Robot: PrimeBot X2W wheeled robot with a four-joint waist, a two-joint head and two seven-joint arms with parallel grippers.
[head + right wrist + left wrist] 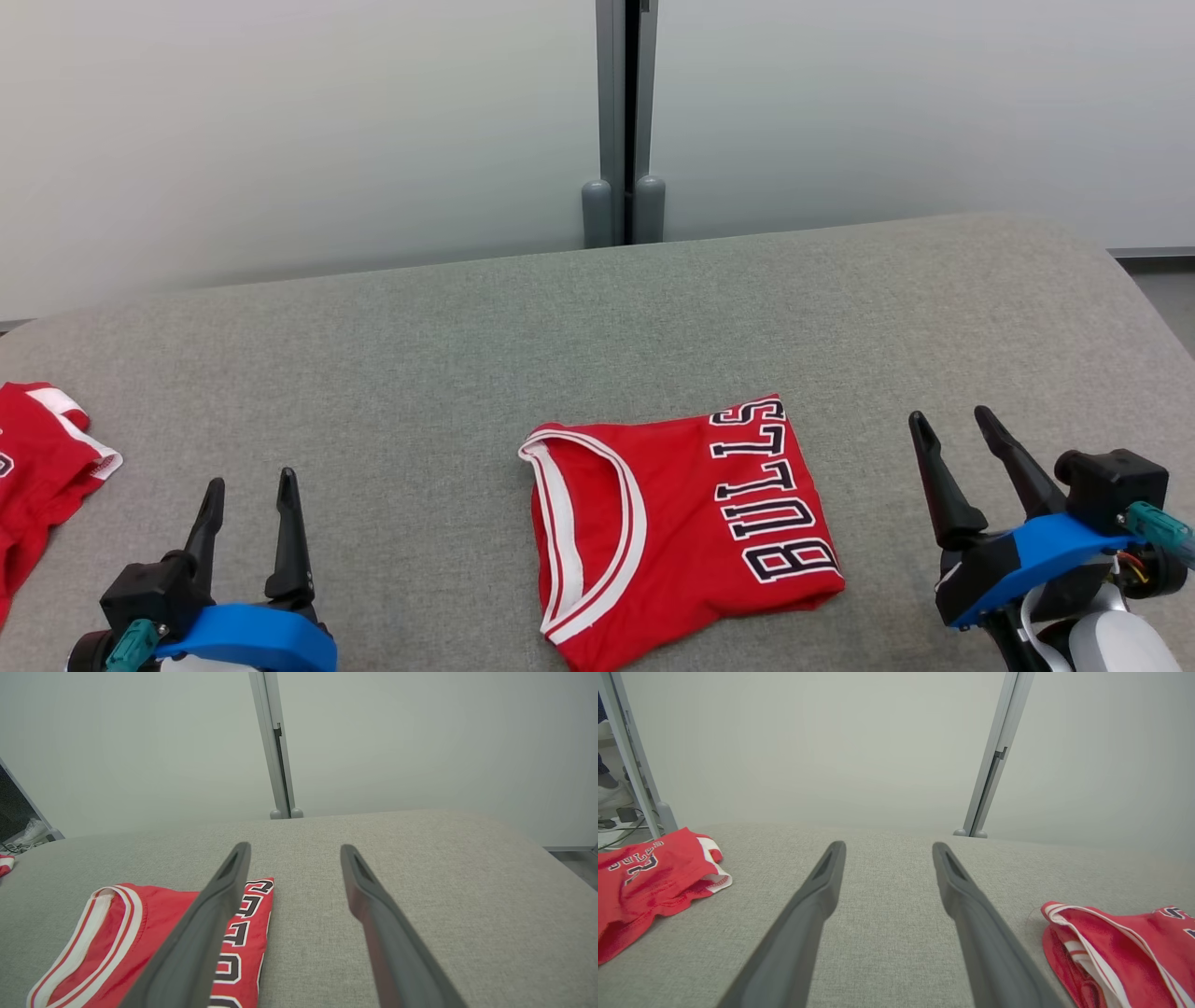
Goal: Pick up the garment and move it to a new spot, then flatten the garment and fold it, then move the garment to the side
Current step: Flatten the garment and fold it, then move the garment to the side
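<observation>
1. Nearest the robot, the left gripper [252, 479] and the right gripper [952, 414] both hovered over the surface, fingers spread wide and holding nothing.
2. Between them the folded garment [681, 523] lay flat on the grey padded surface [420, 336]. Its neckline faced the left gripper, and its lettered edge ran near-to-far on the right gripper's side.
3. The right gripper stood nearer, beside that lettered edge, so the sideways move probably suited it.
4. Well apart at the left lay a second red garment [37, 457], and beyond the surface rose the partition post [624, 121].

"BULLS" in black, white-edged letters on folded red jersey [681, 523], lettering on other red garment [644, 877] illegible
</observation>
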